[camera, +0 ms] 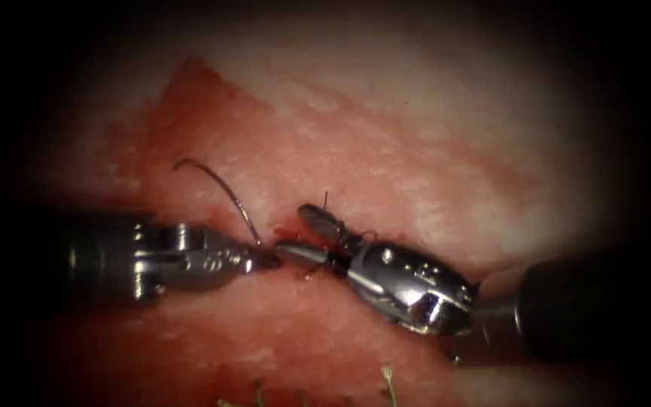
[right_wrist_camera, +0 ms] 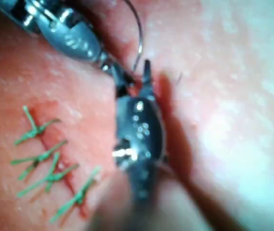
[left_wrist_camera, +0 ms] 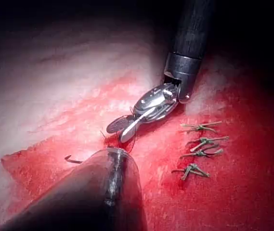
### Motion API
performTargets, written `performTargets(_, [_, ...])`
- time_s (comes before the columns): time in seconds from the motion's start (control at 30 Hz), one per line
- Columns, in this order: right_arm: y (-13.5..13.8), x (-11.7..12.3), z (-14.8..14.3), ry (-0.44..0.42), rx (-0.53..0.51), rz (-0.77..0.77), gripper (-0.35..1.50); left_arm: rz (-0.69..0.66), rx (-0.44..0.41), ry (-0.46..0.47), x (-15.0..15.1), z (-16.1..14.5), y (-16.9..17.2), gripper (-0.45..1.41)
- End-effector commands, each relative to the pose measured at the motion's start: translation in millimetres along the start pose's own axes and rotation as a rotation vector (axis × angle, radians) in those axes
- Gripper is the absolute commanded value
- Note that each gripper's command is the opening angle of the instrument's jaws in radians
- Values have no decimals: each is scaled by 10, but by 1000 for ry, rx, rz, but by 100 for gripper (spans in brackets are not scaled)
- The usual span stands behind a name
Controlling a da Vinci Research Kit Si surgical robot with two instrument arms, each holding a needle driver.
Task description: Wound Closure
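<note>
My left tool comes in from the left, its jaws shut on the curved needle near the end that lies by the cut. The rest of the needle arches up and to the left over the tissue on the cut's left side; I cannot tell whether its held end enters the tissue. My right tool reaches in from the right with its jaws open, one on each side of the red spot at the cut, holding nothing. Short dark thread sticks up beside its upper jaw. The needle also curves above both tools' tips.
Several green knotted stitches close the cut below the tools, and their ends show at the picture's lower edge. Red fluid stains the tissue left of the cut. The left shaft lies low over the tissue.
</note>
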State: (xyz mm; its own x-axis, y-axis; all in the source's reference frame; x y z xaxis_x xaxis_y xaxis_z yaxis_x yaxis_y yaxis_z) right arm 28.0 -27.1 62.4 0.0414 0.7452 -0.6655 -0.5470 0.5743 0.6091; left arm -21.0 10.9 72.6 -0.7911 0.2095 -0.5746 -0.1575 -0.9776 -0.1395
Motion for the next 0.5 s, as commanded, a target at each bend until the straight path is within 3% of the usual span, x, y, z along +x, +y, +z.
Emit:
performTargets(0.03, [-3,-12,0,-5,-3,2,31,-9,0,-2,2,10,8,-45])
performTargets(0.5, [1,-24,5,-42,-93,68,31,-31,23,-23,13,14,9,-45])
